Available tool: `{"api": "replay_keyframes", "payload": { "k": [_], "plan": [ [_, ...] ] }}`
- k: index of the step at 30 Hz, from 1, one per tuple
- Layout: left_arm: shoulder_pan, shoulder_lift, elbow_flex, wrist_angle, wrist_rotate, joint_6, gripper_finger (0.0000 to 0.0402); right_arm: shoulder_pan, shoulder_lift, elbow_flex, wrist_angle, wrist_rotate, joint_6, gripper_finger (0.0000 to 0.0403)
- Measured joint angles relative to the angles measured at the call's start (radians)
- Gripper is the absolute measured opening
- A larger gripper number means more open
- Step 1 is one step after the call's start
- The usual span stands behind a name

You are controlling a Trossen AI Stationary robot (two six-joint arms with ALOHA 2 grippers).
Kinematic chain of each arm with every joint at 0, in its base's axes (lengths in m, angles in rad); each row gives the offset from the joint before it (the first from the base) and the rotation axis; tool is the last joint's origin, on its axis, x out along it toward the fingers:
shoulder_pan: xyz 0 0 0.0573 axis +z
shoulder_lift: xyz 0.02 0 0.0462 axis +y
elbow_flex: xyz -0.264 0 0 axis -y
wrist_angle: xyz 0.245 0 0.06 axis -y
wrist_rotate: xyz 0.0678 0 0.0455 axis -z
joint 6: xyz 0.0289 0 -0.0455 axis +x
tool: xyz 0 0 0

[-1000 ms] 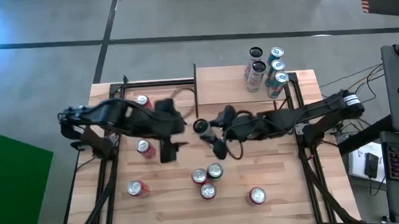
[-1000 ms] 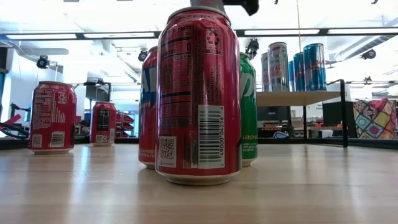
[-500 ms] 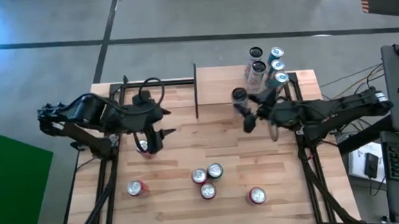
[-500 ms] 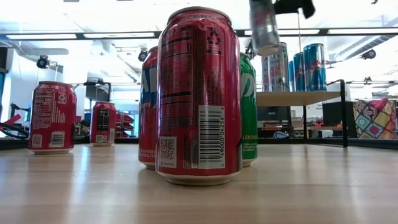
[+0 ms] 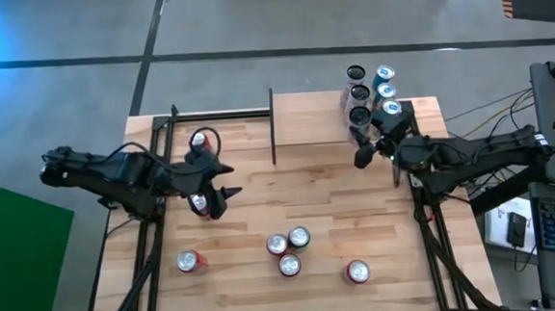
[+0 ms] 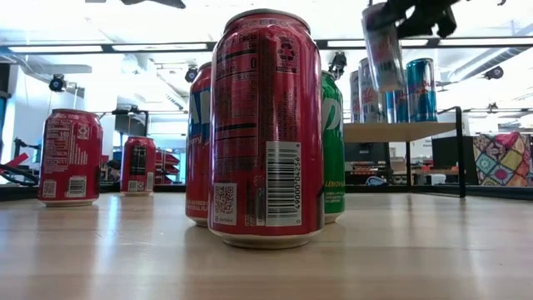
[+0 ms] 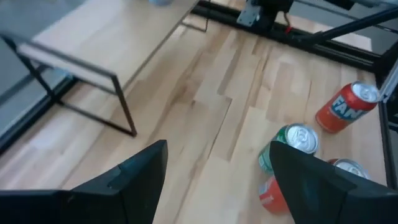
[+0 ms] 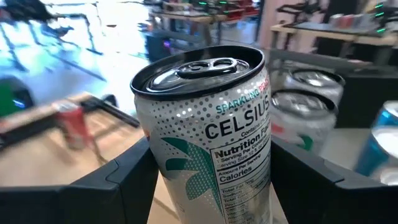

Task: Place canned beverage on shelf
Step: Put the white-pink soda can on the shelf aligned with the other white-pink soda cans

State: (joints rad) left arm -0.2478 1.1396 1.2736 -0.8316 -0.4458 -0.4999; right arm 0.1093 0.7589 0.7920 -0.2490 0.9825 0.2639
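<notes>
A silver Celsius can (image 8: 205, 124) sits between the fingers of my right gripper (image 5: 365, 136), which is shut on it above the shelf (image 5: 309, 125), a light-wood board on black uprights at the table's far right. The can (image 6: 383, 50) hangs tilted in front of several tall cans (image 5: 383, 76) that stand on the shelf's right end. My left gripper (image 7: 217, 180) is open and holds nothing. It hovers at the table's left, high above a red can (image 5: 199, 205) that stands on the tabletop. My right gripper pinches the silver can's side wall (image 8: 177, 171) between its two fingers, below the rim. The fingers come about level from the table's right side. The can is lifted clear of the shelf, its top (image 5: 360, 115) leaning toward the table's left.
Red cans stand at the near left (image 5: 189, 262), near right (image 5: 358, 271) and far left (image 5: 197, 139). A cluster of three cans (image 5: 288, 249), one green, stands near the middle. A black metal frame (image 5: 207, 114) runs along the far left.
My right gripper has carried the silver can from the table's middle toward the far right, up to the cans on the shelf. My left gripper has drawn back toward the table's left edge and sunk over the red can, staying open.
</notes>
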Motion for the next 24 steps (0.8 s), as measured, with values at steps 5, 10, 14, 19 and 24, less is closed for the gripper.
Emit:
{"api": "replay_keyframes", "payload": {
  "k": [5, 10, 14, 19, 24],
  "plan": [
    [0.000, -0.017, -0.043, 0.036, 0.000, -0.033, 0.0267, -0.028, -0.005, -0.068, 0.038, 0.042, 0.032, 0.0254],
    [0.001, -0.015, -0.045, 0.044, 0.000, -0.033, 0.0268, -0.064, -0.006, -0.160, 0.214, 0.034, 0.008, 0.0254],
    [0.001, -0.015, -0.045, 0.051, 0.000, -0.033, 0.0268, -0.101, -0.006, -0.213, 0.306, 0.031, -0.019, 0.0254],
    [0.002, -0.015, -0.045, 0.051, 0.000, -0.033, 0.0268, -0.151, -0.006, -0.234, 0.343, -0.020, -0.029, 0.0254],
    [0.008, -0.014, -0.044, 0.051, -0.001, -0.030, 0.0268, -0.204, 0.001, -0.235, 0.342, -0.073, -0.031, 0.0254]
  ]
}}
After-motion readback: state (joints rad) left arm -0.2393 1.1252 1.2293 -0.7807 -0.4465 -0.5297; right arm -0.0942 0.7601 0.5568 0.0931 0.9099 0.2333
